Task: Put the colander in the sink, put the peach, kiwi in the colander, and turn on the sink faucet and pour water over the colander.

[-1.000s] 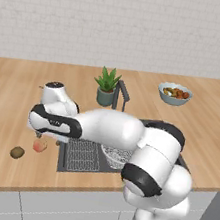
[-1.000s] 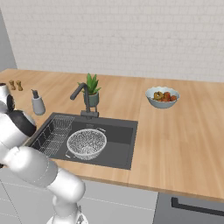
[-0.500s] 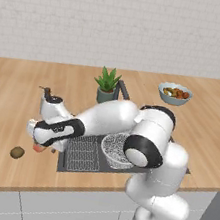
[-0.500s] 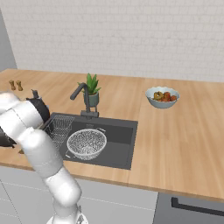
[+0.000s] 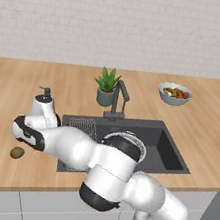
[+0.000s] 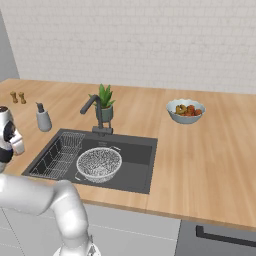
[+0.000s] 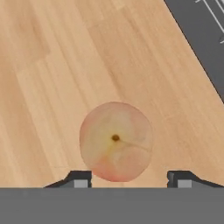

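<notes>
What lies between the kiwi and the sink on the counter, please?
In the left base view, the arm's hand hangs over the wooden counter between the kiwi and the sink.

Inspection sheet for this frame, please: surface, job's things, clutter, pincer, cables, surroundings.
Surface: wooden counter around the dark sink.
Job's things: colander in the sink; peach on the counter; kiwi left of the sink; faucet dry.
Clutter: fruit bowl, potted plant, soap pump, two shakers.
Pincer: open above the peach, fingertips not touching.
Cables: nothing seen.
Surroundings: white brick wall.
</notes>
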### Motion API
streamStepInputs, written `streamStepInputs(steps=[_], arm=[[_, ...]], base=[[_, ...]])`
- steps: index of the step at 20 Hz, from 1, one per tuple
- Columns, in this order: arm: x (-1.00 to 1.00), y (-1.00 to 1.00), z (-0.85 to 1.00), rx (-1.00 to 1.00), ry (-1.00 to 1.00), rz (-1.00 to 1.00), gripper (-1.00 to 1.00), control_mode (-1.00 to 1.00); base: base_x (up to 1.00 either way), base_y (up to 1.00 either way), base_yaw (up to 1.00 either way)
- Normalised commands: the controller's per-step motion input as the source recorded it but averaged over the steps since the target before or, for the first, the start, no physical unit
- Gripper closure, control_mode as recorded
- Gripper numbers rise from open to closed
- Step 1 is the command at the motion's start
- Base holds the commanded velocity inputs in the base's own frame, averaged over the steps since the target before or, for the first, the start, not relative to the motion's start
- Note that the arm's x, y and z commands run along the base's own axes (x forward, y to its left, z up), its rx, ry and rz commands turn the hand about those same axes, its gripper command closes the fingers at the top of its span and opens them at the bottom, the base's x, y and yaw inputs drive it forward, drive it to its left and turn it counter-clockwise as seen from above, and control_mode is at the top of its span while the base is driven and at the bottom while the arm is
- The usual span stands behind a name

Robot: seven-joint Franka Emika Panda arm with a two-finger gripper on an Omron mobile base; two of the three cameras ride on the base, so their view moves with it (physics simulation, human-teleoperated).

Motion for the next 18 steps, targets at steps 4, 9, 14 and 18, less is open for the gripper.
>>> streamStepInputs(steps=[4, 9, 14, 18], arm=[[0.02, 0.0, -0.25, 0.0, -0.21, 0.0, -1.0, -1.0], [0.0, -0.13, -0.43, 0.0, -0.23, 0.03, -1.0, -1.0], [0.18, -0.48, -0.84, 0.0, -0.13, 0.0, -1.0, -1.0], [0.22, -0.35, -0.94, 0.0, 0.04, 0.0, -1.0, -1.0]], base=[[0.0, 0.0, 0.0], [0.0, 0.0, 0.0], [0.0, 0.0, 0.0], [0.0, 0.0, 0.0]])
